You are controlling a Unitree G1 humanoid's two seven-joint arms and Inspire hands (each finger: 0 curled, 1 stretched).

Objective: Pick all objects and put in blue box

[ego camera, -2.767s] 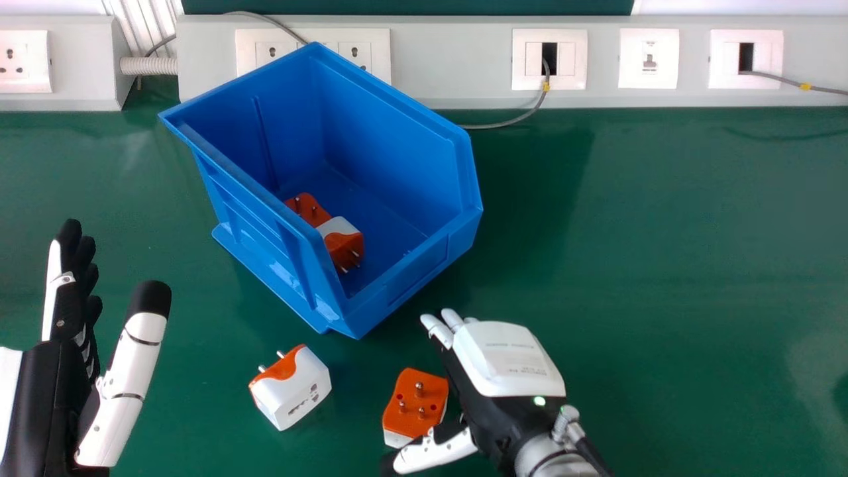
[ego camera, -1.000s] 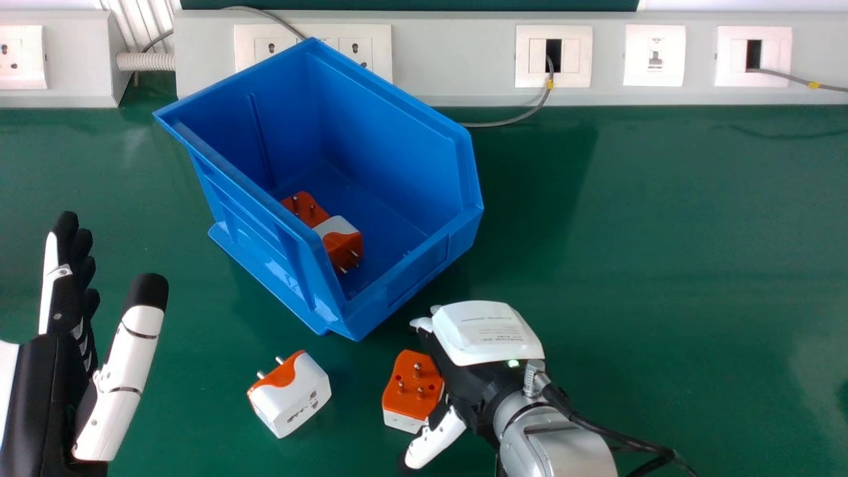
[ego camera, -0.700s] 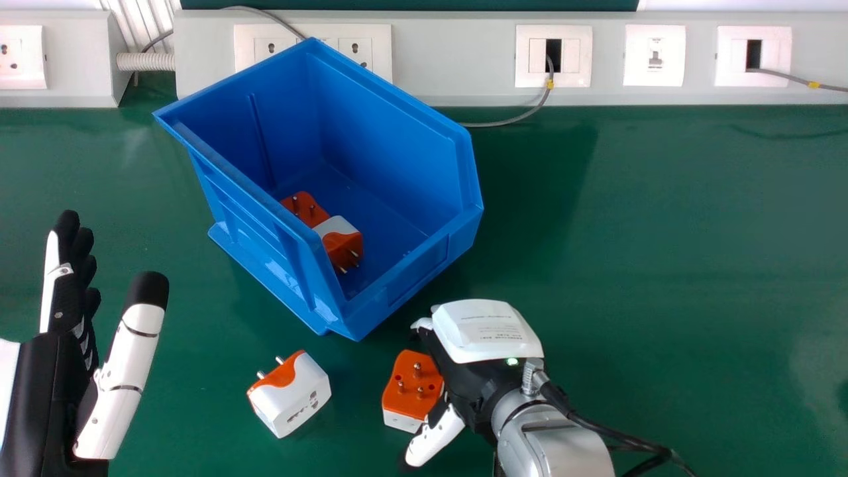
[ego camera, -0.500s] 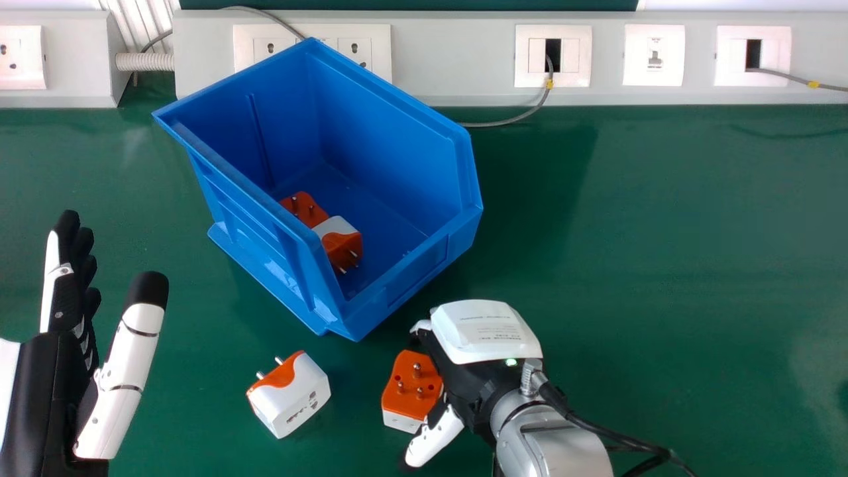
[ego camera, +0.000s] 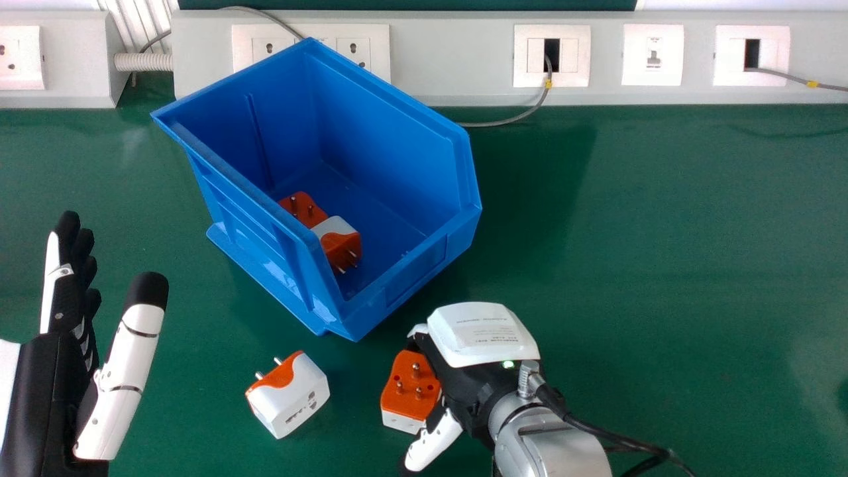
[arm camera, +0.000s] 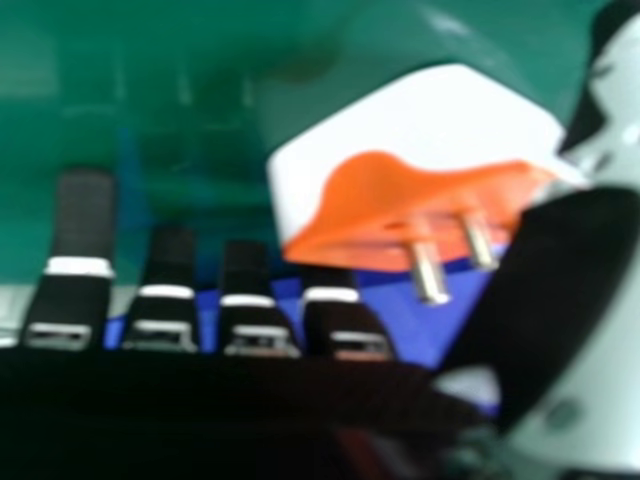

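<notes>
In the head view, my right hand point(ego camera: 480, 338) is over the near side of the table, its fingers bent down at the far edge of an orange-topped adapter point(ego camera: 409, 384) and its thumb at the near corner. The right hand view shows this adapter point(arm camera: 420, 130) between my right hand's thumb and fingers point(arm camera: 170, 270), pins exposed. Another white and orange adapter point(ego camera: 291, 394) lies to the left on the table. Two adapters, one mostly orange point(ego camera: 305, 208) and one white and orange point(ego camera: 341, 242), rest inside the blue box point(ego camera: 391, 281). My left hand point(ego camera: 50, 377) stays open at the left.
The green table point(ego camera: 649, 265) extends to the right of the box. Wall sockets point(ego camera: 551, 56) and a grey cable point(ego camera: 503, 122) run along the back, close behind the box. A cable point(ego camera: 609, 437) trails from my right wrist.
My right hand has moved slightly left and turned beside the orange-topped adapter. Its formerly extended fingers are now bent down. The orange-topped adapter has shifted slightly toward the box; the other adapters and box have kept their places on the table.
</notes>
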